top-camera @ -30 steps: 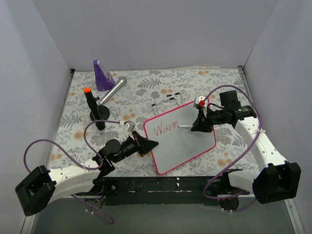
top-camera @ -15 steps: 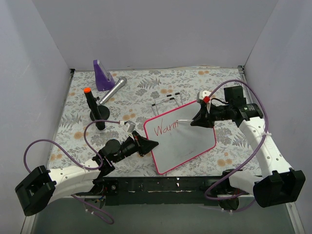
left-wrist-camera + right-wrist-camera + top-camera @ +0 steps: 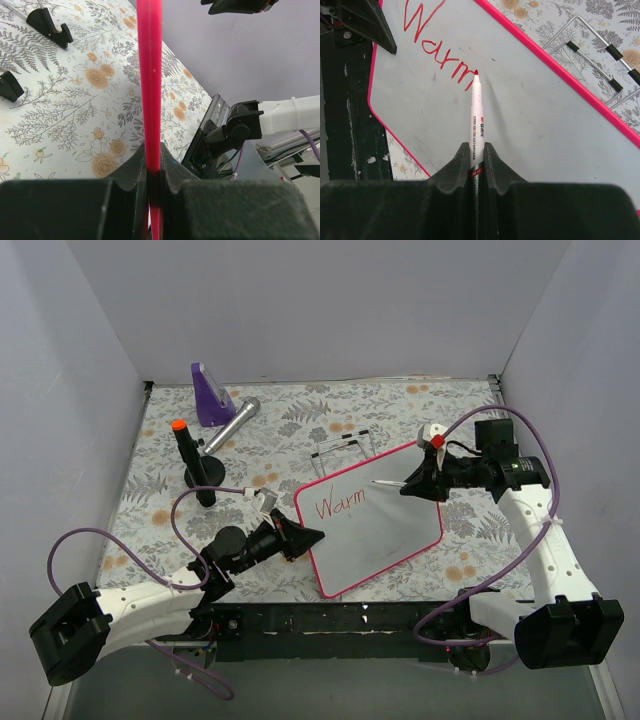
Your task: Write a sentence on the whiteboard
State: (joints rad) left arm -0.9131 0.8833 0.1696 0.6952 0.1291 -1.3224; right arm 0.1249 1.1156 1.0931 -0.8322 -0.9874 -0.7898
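The right gripper (image 3: 475,152) is squeezed shut on a marker (image 3: 476,110). Its red tip sits at the last "m" of the sentence (image 3: 335,506), which says "Warm" so far. I think the next letter should start just past the tip, with a soft push. The left gripper (image 3: 155,172) is pinched on the pink edge of the whiteboard (image 3: 535,115), which lies under the marker. A wire rack (image 3: 345,445) stands near, beyond the tip. A black post (image 3: 195,465) stands well apart. Nothing looks in the way.
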